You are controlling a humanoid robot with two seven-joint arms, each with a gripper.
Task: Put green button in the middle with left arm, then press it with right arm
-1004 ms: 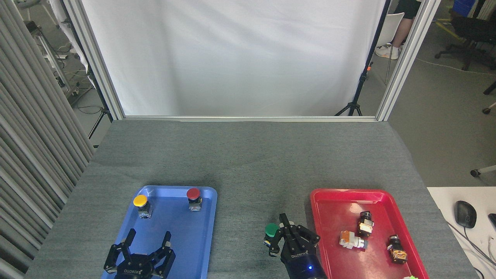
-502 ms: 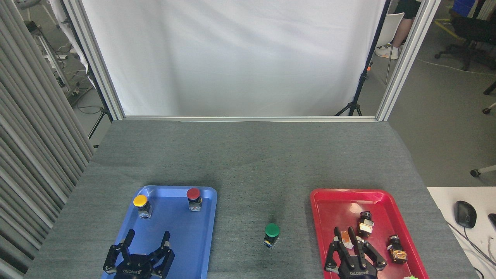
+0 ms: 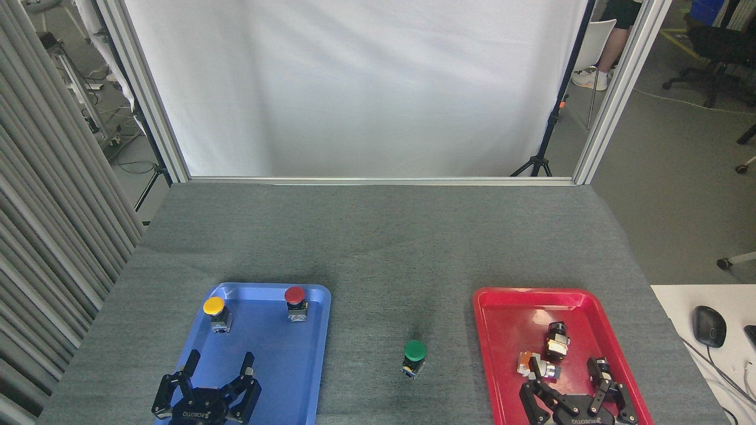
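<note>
The green button (image 3: 414, 358) stands upright on the bare grey cloth of the middle (image 3: 390, 260), between the two trays, with nothing touching it. My left gripper (image 3: 215, 369) hovers open over the near end of the blue tray (image 3: 316, 330), its fingers spread and empty. At the bottom right, my right gripper (image 3: 567, 381) is open over the near part of the red tray (image 3: 508, 307), well to the right of the button, fingers spread and holding nothing.
A yellow button (image 3: 215, 313) and a red button (image 3: 295, 302) stand at the far end of the blue tray. Several small switch parts (image 3: 555, 342) lie in the red tray. A computer mouse (image 3: 707, 326) sits on a white desk at right.
My right gripper left the green button, swung right over the red tray, opened its fingers and drew back toward the bottom edge. The left gripper shifted slightly left. The button stayed put.
</note>
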